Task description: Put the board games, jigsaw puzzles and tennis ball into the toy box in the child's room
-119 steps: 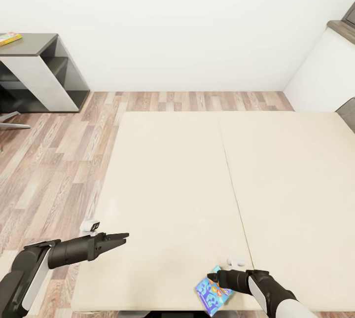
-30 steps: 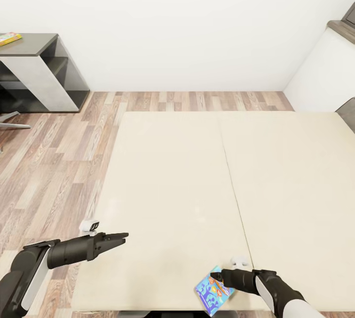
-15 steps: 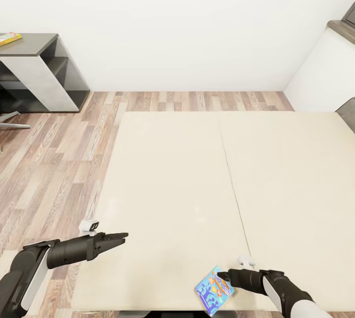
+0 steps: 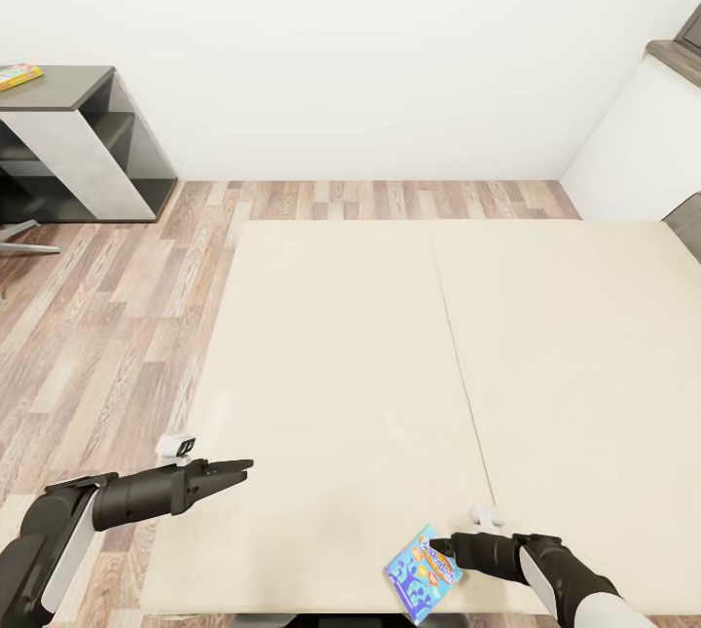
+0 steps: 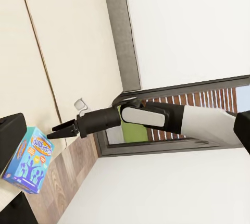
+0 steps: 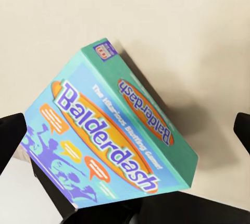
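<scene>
Status: I stand at the near edge of the bed (image 4: pixel 389 336). My right tool (image 4: pixel 440 544) is at 5 o'clock in the head view, and its tip touches the 3 o'clock edge of the blue Balderdash board game (image 4: pixel 421 575).

1. Board game. The box lies on the beige mattress close to the near edge. In the right wrist view the Balderdash box (image 6: pixel 112 146) sits tilted between my two dark fingers (image 6: pixel 10 138). One finger shows at each side of that frame, well apart, so the right tool is spread and is not pinching the box. I judge that the wide spread is there to clear the width of the box before closure.

2. Left tool (image 4: pixel 239 464). It hangs at 7 o'clock, over the side edge of the bed. Its fingers are apart, and they carry nothing. I judge that it is parked there to keep the approach to the box free.

3. Desk (image 4: pixel 58 88). The dark grey wing is at 10 o'clock, well apart from the bed. A thin multicoloured item (image 4: pixel 18 76), probably a jigsaw puzzle, lies flat on it.

4. Risk. The box is near the mattress edge. A push from the tool tip could slide it off before the fingers close.
</scene>
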Robot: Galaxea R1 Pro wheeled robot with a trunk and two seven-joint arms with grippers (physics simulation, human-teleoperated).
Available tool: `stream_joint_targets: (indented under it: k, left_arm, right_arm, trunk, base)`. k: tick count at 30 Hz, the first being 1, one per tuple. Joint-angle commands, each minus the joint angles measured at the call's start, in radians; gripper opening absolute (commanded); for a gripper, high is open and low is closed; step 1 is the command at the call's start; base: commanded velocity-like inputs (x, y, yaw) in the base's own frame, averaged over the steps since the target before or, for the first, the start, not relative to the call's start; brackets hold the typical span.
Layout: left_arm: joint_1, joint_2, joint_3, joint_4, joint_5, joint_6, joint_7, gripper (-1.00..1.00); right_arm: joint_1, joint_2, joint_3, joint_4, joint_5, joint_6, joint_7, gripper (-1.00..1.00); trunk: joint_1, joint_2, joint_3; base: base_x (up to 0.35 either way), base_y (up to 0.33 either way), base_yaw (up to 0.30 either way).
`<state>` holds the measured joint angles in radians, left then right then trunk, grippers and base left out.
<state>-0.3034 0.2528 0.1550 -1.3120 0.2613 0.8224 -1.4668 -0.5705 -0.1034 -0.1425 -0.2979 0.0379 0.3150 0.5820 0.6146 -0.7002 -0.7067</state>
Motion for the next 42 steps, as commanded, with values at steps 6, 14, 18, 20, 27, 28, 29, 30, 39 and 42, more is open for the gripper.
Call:
stream_joint_targets:
  k: [6, 14, 18, 20, 27, 28, 29, 30, 39, 42]
  left_arm:
    - [0.0, 0.001, 0.0, 0.0, 0.001, 0.011, -0.003, 1.0]
    - [0.0, 0.002, 0.0, 0.0, 0.001, 0.011, -0.003, 1.0]
    - [0.0, 0.002, 0.0, 0.0, 0.001, 0.011, -0.003, 1.0]
    - [0.0, 0.003, 0.0, 0.0, 0.002, 0.011, -0.003, 1.0]
    - [0.0, 0.003, 0.0, 0.0, 0.003, 0.011, -0.003, 1.0]
    - [0.0, 0.003, 0.0, 0.0, 0.003, 0.011, -0.003, 1.0]
    - [0.0, 0.003, 0.0, 0.0, 0.003, 0.011, -0.003, 1.0]
    - [0.0, 0.003, 0.0, 0.0, 0.003, 0.011, -0.003, 1.0]
    - [0.0, 0.003, 0.0, 0.0, 0.003, 0.011, -0.003, 1.0]
    - [0.0, 0.003, 0.0, 0.0, 0.003, 0.011, -0.003, 1.0]
  right_arm:
    - [0.001, 0.0, -0.008, -0.001, 0.009, 0.007, 0.006, 1.0]
    - [0.001, 0.0, -0.007, 0.008, 0.013, 0.007, 0.006, 1.0]
    - [0.001, 0.001, -0.006, 0.012, 0.012, 0.007, 0.005, 1.0]
    - [0.001, 0.001, -0.006, 0.012, 0.011, 0.007, 0.004, 1.0]
    - [0.001, 0.002, -0.006, 0.013, 0.013, 0.007, 0.004, 1.0]
    - [0.001, 0.002, -0.006, 0.013, 0.013, 0.007, 0.004, 1.0]
    - [0.001, 0.002, -0.006, 0.013, 0.013, 0.007, 0.004, 1.0]
    - [0.001, 0.003, -0.006, 0.013, 0.013, 0.007, 0.004, 1.0]
    - [0.001, 0.006, -0.005, 0.023, 0.013, 0.007, -0.005, 1.0]
    - [0.001, 0.007, -0.005, 0.031, 0.013, 0.007, -0.006, 1.0]
  trunk:
    - [0.0, -0.001, -0.001]
    - [0.0, -0.001, -0.001]
    - [0.0, -0.001, 0.002]
    - [0.0, -0.001, 0.005]
    - [0.0, -0.001, 0.007]
    - [0.0, -0.001, 0.007]
    - [0.0, -0.001, 0.007]
    - [0.0, -0.001, 0.007]
    - [0.0, -0.001, 0.016]
    - [0.0, -0.001, 0.021]
  base:
    - [0.0, 0.0, 0.0]
    - [0.0, 0.0, 0.0]
    - [0.0, 0.0, 0.0]
    - [0.0, 0.0, 0.0]
    - [0.0, 0.0, 0.0]
    - [0.0, 0.0, 0.0]
    - [0.0, 0.0, 0.0]
    - [0.0, 0.0, 0.0]
    - [0.0, 0.0, 0.08]
    - [0.0, 0.0, 0.117]
